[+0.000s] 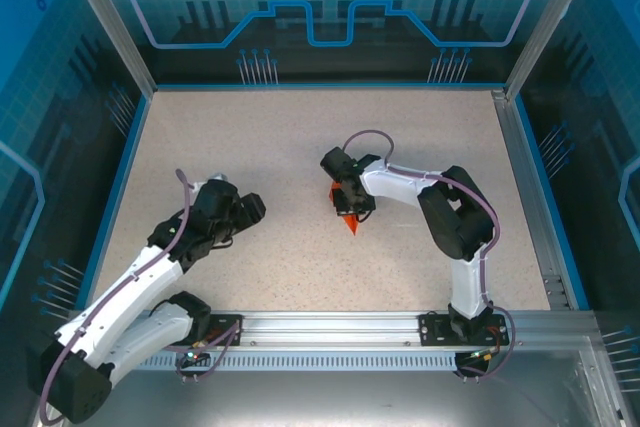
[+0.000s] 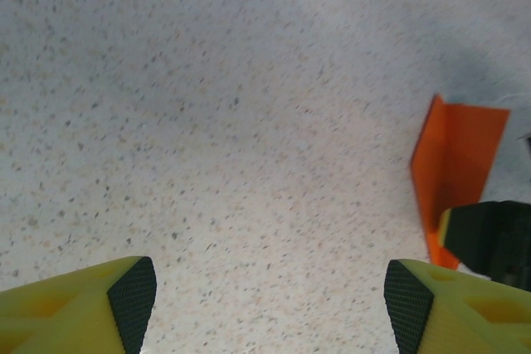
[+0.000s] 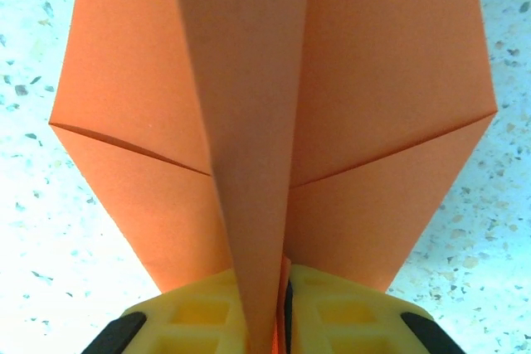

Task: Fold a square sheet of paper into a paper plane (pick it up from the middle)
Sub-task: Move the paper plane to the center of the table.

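The folding looks close to finished. In the right wrist view the paper plane (image 3: 274,105) is a creased orange shape with a raised centre ridge down the middle and 2 wing panels spreading to either side, each crossed by a slanting fold line. The right gripper (image 3: 280,321) is clamped on the near end of that ridge, its 2 yellow fingers (image 3: 195,317) pressed together with nothing between them but the paper.

In the top external view the plane (image 1: 348,221) is near the middle of the table (image 1: 250,137). Its point aims toward the near edge and pokes out from under the right gripper (image 1: 345,197). I cannot tell whether it rests on the surface or hangs just above it.

The left gripper (image 1: 248,209) is well apart to the left and holds nothing. In its own wrist view the jaws stand wide apart, with the black pads (image 2: 133,298) over bare speckled table and the orange paper (image 2: 455,163) at the right edge.

My judgement is that the nose folds, the centre fold and the wing folds are done. What seems left is small: perhaps levelling the 2 wings, then setting the plane down and letting go. These views do not show how sharp the creases are
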